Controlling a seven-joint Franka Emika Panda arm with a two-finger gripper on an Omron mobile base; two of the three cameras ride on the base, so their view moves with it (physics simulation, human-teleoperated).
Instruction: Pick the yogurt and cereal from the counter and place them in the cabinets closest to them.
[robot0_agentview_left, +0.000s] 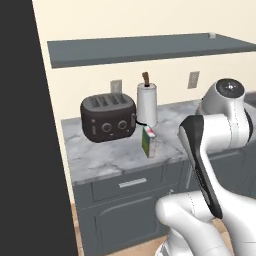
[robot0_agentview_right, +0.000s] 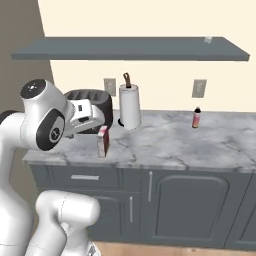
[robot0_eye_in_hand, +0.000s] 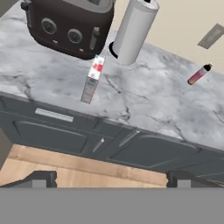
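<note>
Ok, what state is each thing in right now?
cereal: upright on the counter, in front of the paper-towel roll, not held.
yogurt: the pink-red bottle, upright on the counter by the wall.
hand: open, holding nothing, back from the counter.
toaster: slots empty.

One toaster (robot0_agentview_left: 108, 117) – one cereal (robot0_agentview_left: 148, 141) – one bottle (robot0_agentview_right: 196, 118)

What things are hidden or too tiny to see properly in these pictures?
- Black four-slot toaster: right base view, the white arm covers most of it.
- Tiny pale thing on the grey-blue wall shelf: left base view, too small to tell what it is.
- Slim pink-red bottle: hand view, label too small to read.
- Small mottled cereal box: right base view, front turned away.
</note>
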